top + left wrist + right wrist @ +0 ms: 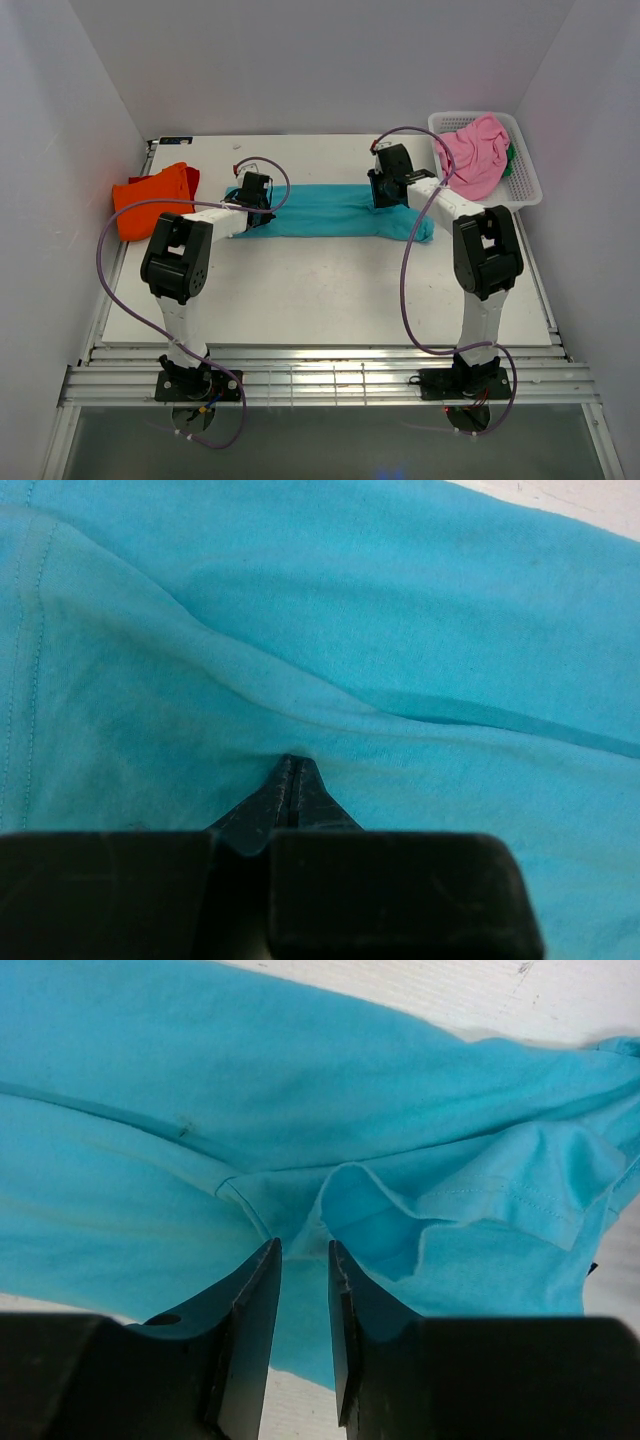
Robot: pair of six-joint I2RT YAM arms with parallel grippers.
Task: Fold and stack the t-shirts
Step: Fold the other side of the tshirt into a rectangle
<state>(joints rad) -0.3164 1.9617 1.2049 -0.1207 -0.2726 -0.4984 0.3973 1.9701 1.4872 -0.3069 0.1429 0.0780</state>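
Note:
A teal t-shirt [330, 211] lies folded into a long band across the middle of the table. My left gripper [256, 192] is at the band's left end. In the left wrist view its jaws are pressed together at the tip [291, 766], where the teal cloth [350, 610] puckers toward them. My right gripper [387, 190] is over the band's right part. It is open [303, 1252] over a rumpled sleeve fold of the teal shirt [470, 1200], gripping nothing. An orange t-shirt [151, 199] lies folded at the left edge. A pink t-shirt [476, 152] sits in the basket over a bit of green [511, 160].
The white lattice basket [527, 186] stands at the back right corner of the table. Purple cables loop from both arms over the near half of the white tabletop [320, 290]. White walls close in on the left, right and back.

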